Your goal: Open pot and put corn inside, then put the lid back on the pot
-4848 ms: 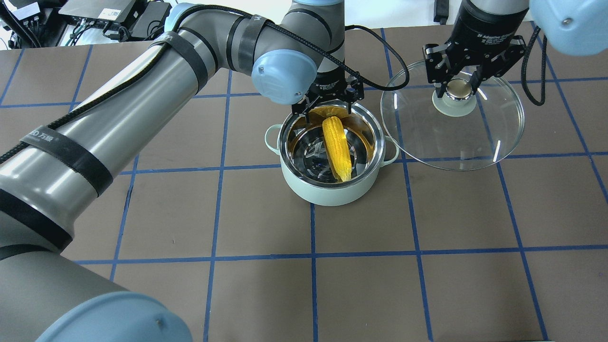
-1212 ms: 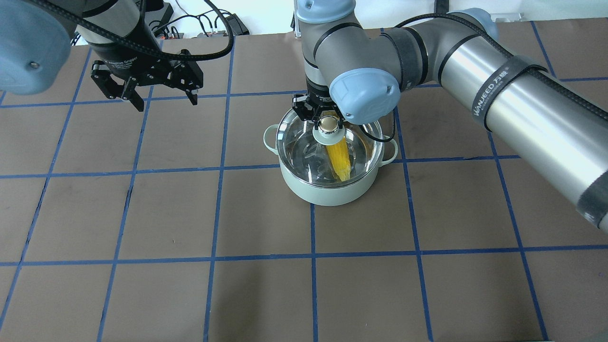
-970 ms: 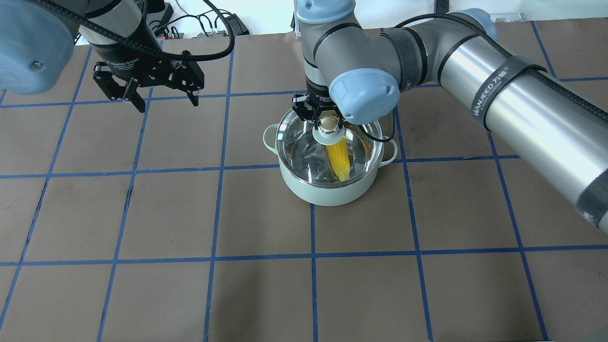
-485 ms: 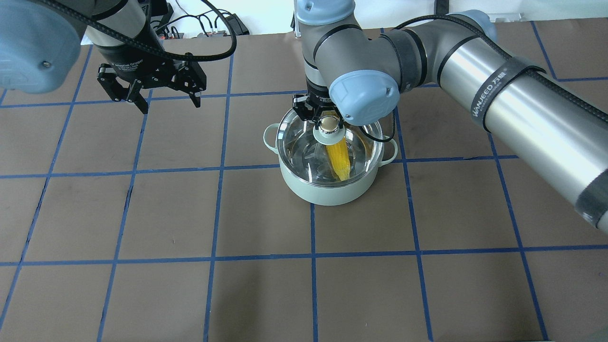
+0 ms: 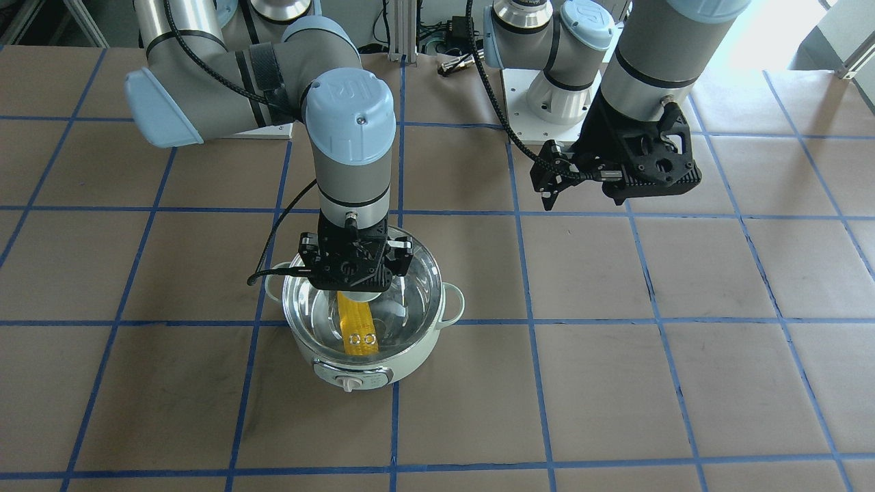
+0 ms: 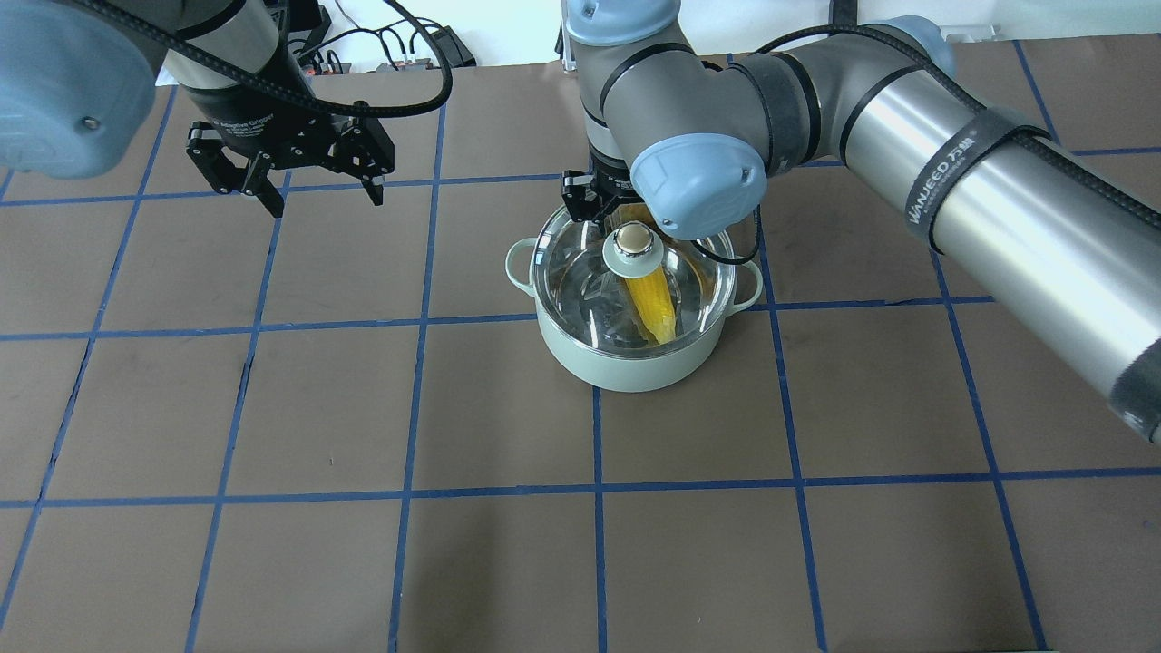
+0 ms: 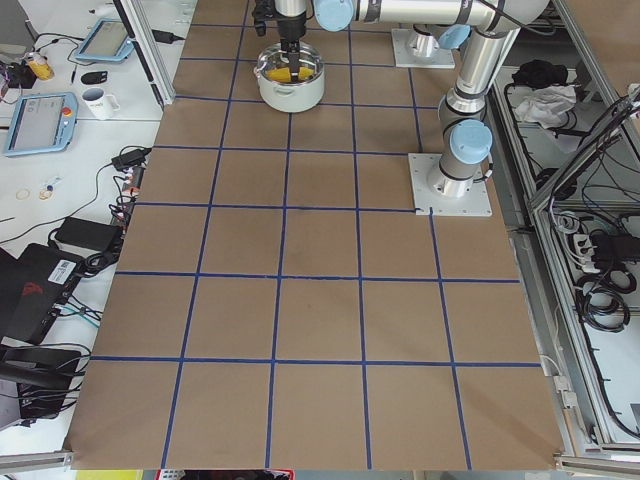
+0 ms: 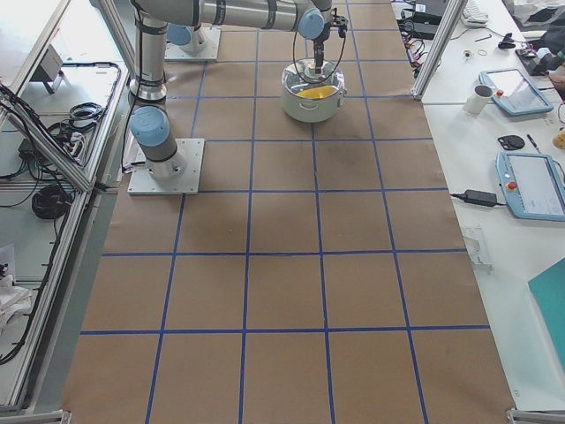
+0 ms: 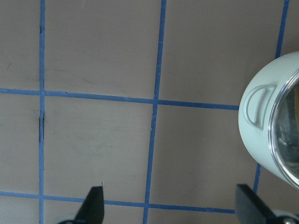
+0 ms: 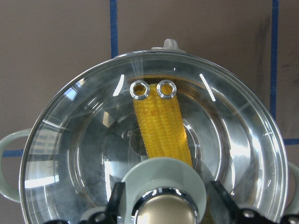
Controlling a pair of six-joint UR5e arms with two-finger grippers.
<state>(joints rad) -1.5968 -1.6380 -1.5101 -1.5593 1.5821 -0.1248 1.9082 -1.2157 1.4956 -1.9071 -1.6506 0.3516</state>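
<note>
The mint-green pot (image 6: 626,367) stands mid-table with the clear glass lid (image 6: 580,281) seated on its rim. The yellow corn (image 6: 655,304) lies inside and shows through the glass, also in the right wrist view (image 10: 161,126). My right gripper (image 6: 609,213) hovers just over the lid's gold knob (image 6: 632,240). Its jaws are open on either side of the knob and do not touch it. My left gripper (image 6: 322,199) is open and empty, raised over the mat well to the pot's left. Its wrist view catches the pot's side handle (image 9: 254,116).
The table is a brown mat with a blue tape grid (image 6: 599,494). Cables and power gear (image 6: 426,41) lie beyond the far edge. The right arm's upper link (image 6: 998,209) stretches over the mat's right half.
The lid, earlier held off to the right, now sits on the pot. The left arm has pulled away to the left. In the last half second the right gripper has lifted slightly off the knob.
</note>
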